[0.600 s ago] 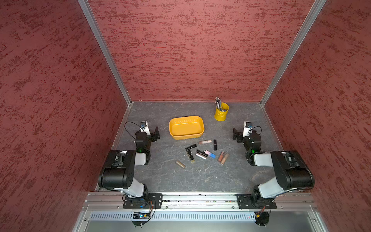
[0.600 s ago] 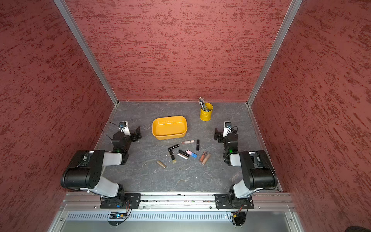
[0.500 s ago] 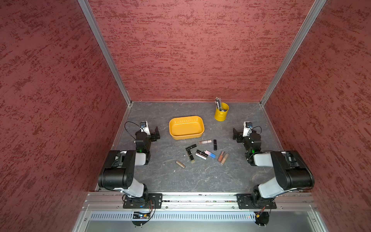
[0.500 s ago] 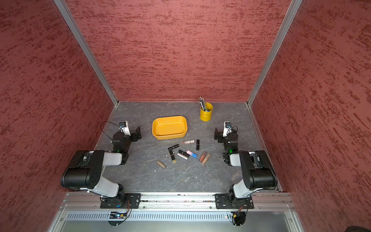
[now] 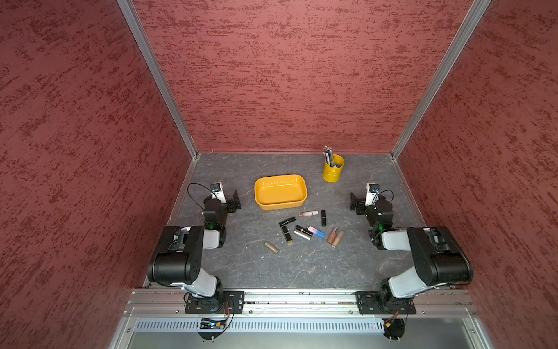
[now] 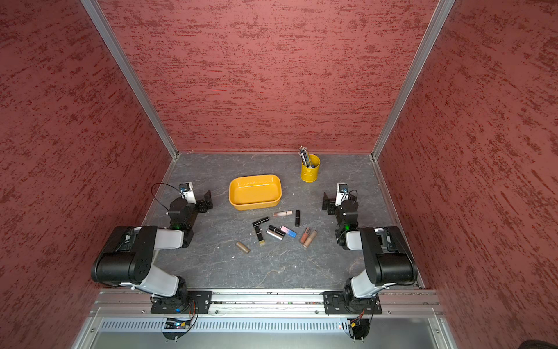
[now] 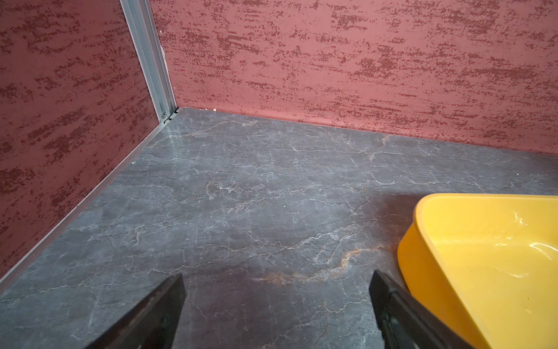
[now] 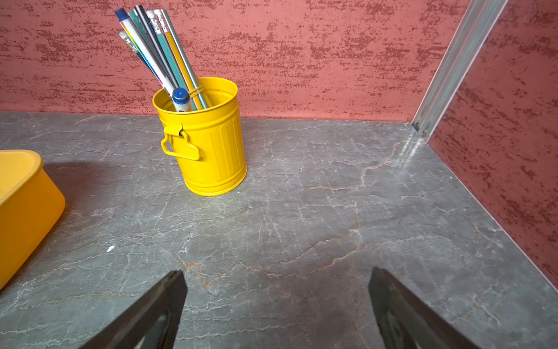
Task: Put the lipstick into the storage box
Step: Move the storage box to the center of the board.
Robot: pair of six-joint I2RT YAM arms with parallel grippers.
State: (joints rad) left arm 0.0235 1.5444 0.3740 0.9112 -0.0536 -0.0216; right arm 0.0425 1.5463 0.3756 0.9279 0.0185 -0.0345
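Left wrist view: how do the jaws of the left gripper (image 7: 277, 275) stand?

— Spread wide, with only the grey marbled tabletop (image 7: 241, 196) between them. They hold nothing. The orange-yellow storage box (image 7: 422, 260) sits close by one finger, and in both top views a strip of table shows between gripper and box.

And the right gripper (image 8: 276, 272)?

— Its wrist view shows the same: jaws wide apart, nothing gripped, low over the table. The yellow pen cup (image 8: 214, 151) stands upright near the back wall, with pens and pencils (image 8: 163, 51) leaning in it. A corner of the storage box shows at the picture's edge.

Where are the lipsticks (image 5: 303, 232)?

— In both top views they lie loose on the table on the near side of the storage box, between the two arms and outside the box. A pale pink tube (image 5: 308, 213) and a black lipstick (image 5: 323, 218) lie closest to the box. Two black-and-gold lipsticks (image 5: 286, 234) meet at an angle. Next to them a silver-and-black one lies touching a pink-and-blue tube (image 5: 315, 231). Two copper-brown tubes (image 5: 335, 237) lie side by side toward the right arm. A bronze tube (image 5: 271, 247) lies alone, nearest the rail.

Is either gripper near them?

— Both sit level with the box, well apart from the cluster.
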